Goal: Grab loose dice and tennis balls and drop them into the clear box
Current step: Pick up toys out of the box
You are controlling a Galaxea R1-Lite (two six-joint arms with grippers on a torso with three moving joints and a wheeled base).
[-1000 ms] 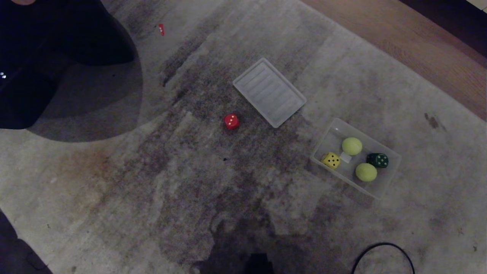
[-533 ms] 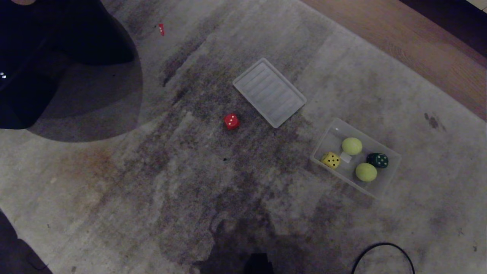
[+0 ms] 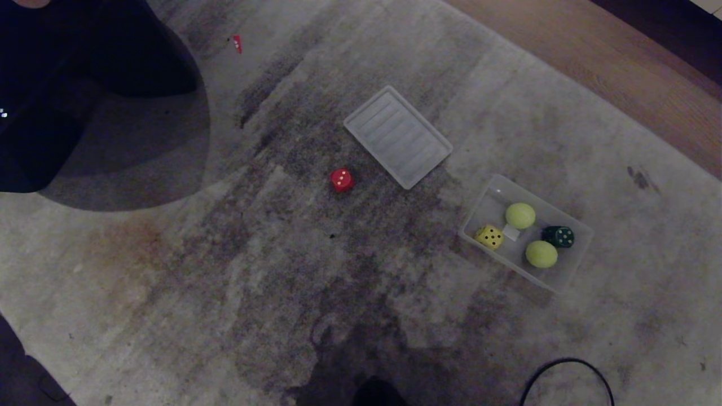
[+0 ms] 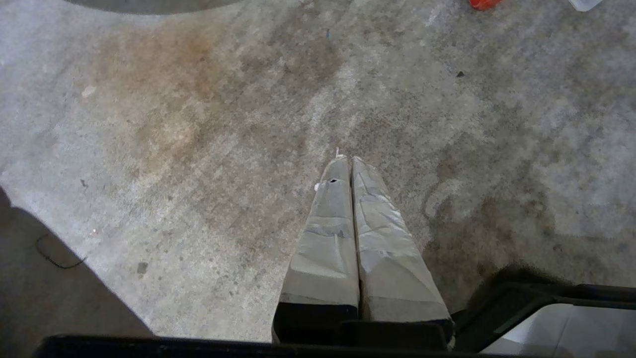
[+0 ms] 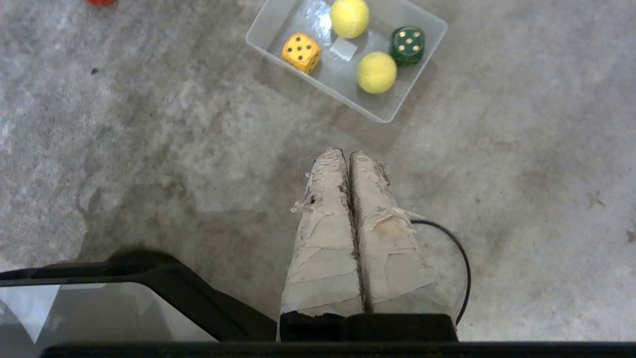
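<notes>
Worn grey mottled carpet (image 3: pixel 225 270) fills the frame, wooden floor strip (image 3: pixel 620 62) along upper right edge. Dark curved object (image 3: pixel 67 73) upper left. Versus the earlier frame: whole scene nudged slightly left, camera shift only, no object moved.

Flat ribbed translucent lid (image 3: pixel 398 137) upper centre. Clear shallow plastic box (image 3: pixel 572 265) right of centre holds two yellow-green tennis balls (image 3: pixel 520 215), yellow die (image 3: pixel 489 237), dark green die (image 3: pixel 558 237). Red die with white pips (image 3: pixel 342 180) loose on carpet, left of lid, wide open carpet round it. Black cable loop (image 3: pixel 567 375) at lower right edge.

Left pincer (image 4: pixel 346 161) pressed together, empty, over bare carpet. Right pincer (image 5: pixel 346 155) pressed together, empty, near box.
</notes>
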